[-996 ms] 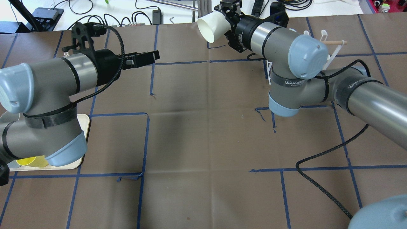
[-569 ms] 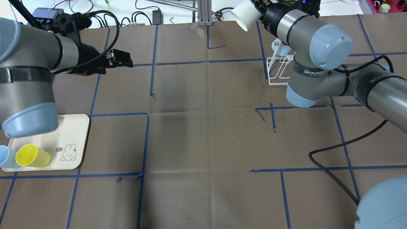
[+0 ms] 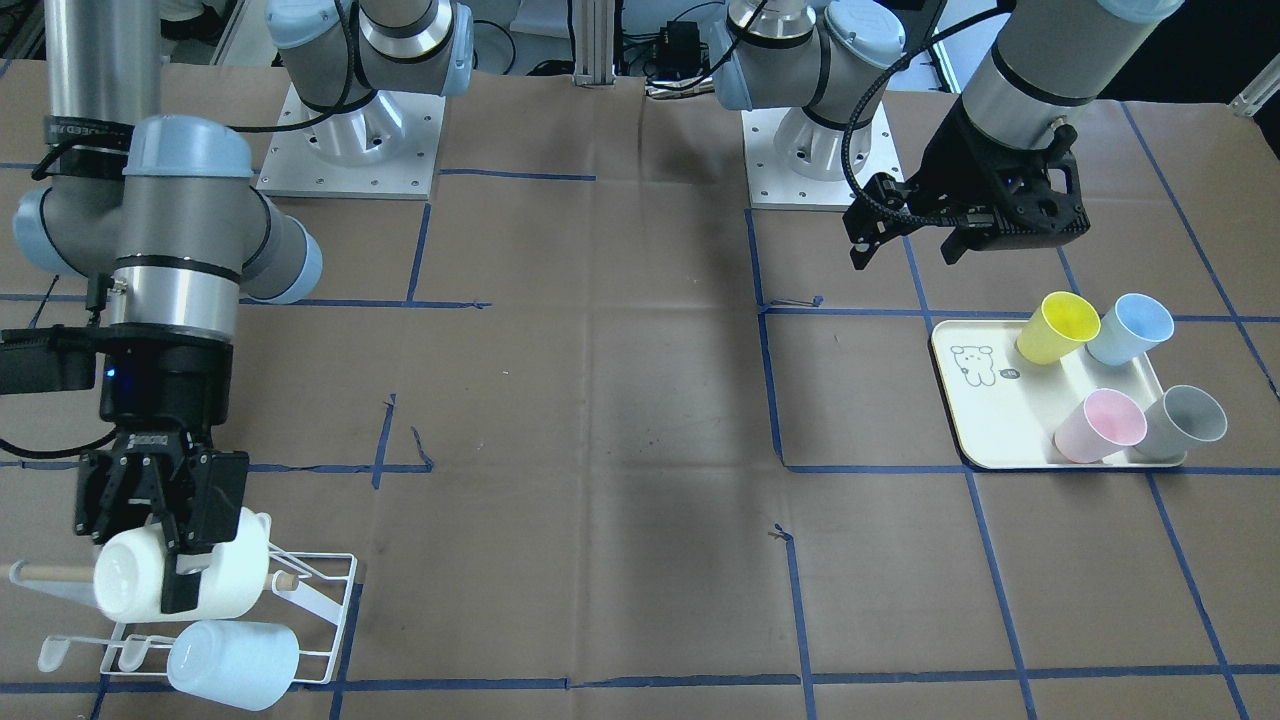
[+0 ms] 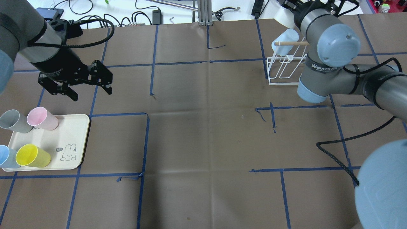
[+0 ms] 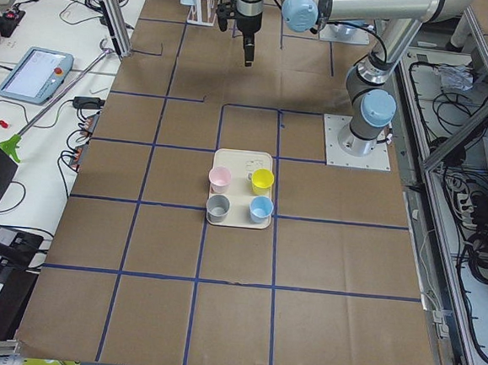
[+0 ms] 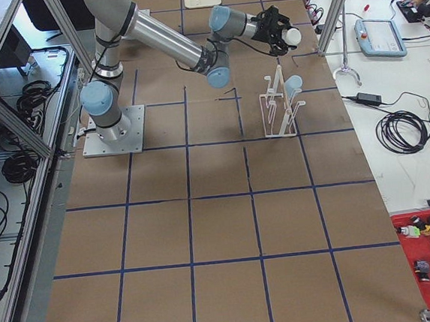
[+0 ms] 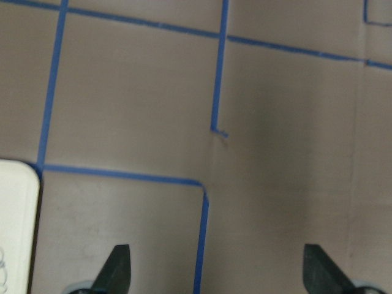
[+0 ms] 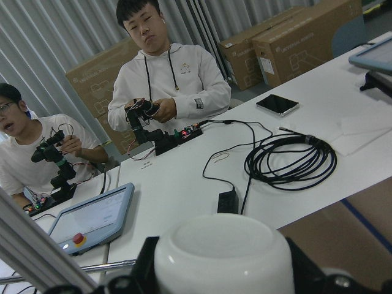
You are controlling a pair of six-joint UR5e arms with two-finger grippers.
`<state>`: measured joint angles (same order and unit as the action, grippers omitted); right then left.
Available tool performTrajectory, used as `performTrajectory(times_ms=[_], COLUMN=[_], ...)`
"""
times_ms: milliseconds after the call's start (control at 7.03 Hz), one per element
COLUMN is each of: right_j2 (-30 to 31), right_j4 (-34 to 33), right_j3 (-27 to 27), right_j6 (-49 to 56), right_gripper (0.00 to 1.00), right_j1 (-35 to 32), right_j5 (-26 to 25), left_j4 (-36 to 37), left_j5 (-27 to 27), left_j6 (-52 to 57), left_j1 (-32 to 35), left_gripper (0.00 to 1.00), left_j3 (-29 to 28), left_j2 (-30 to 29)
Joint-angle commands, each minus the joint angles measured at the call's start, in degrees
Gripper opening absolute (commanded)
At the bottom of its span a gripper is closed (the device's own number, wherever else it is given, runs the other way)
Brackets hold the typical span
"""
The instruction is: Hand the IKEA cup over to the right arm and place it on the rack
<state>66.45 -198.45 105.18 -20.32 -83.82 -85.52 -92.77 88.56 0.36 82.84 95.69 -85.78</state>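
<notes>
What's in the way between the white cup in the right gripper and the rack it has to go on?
Nothing separate stands between them. The right gripper holds the white cup right at the rack. A pale blue cup occupies one prong, and the rack's wooden dowel crosses close by the white cup.

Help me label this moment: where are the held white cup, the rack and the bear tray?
white cup point(image 3: 235, 585), exterior front-facing view, on its side wall near the rim.
rack point(image 4: 292, 43), overhead exterior view, on its wooden dowel.
tray point(image 4: 73, 130), overhead exterior view, on the bare surface above the drawing.
</notes>
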Motion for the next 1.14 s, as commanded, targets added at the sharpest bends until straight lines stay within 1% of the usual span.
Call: performTrajectory(times_ms=[0,142,285,427,569,712,854,996], right_j2=[-3.9,-4.7,-5.7,-6.9,-8.3,-9.8,-12.0,-12.9], right_j4=[-3.4,-4.9,-5.5,-5.8,-5.8,-8.0,-11.7,-13.2], right_j3=[-3.0,-3.5,-4.4,-5.8,-6.6,-6.7,-6.9,-6.3], right_j6=[16.7,21.0,22.9,23.4,23.5,24.5,25.3,25.2], right_gripper=[0.09,0.09,0.09,0.09,0.09,0.09,0.09,0.09], right_j1=[3.6,6.0,7.5,9.4,11.5,11.9,11.9,11.7], right_j5=[0.0,0.2,1.3,4.0,6.0,6.1,6.1,6.1], left_j4=[-4.1,-4.1,-4.0,-2.2,1.5,2.7,2.9,3.7], left_j5=[3.3,3.0,2.7,2.6,1.7,-0.6,-0.8,-0.8], left_j6=[0.1,0.1,0.2,0.3,0.1,-0.5,-0.5,-1.0], left_j1=[2.5,2.7,2.8,2.8,2.8,2.8,2.8,2.9], left_gripper=[0.99,1.00,1.00,1.00,1.00,1.00,1.00,1.00], left_j3=[-1.4,-1.3,-0.9,-0.1,0.5,0.4,0.4,0.4], left_j2=[0.9,1.4,2.1,2.5,2.1,1.9,1.8,1.3])
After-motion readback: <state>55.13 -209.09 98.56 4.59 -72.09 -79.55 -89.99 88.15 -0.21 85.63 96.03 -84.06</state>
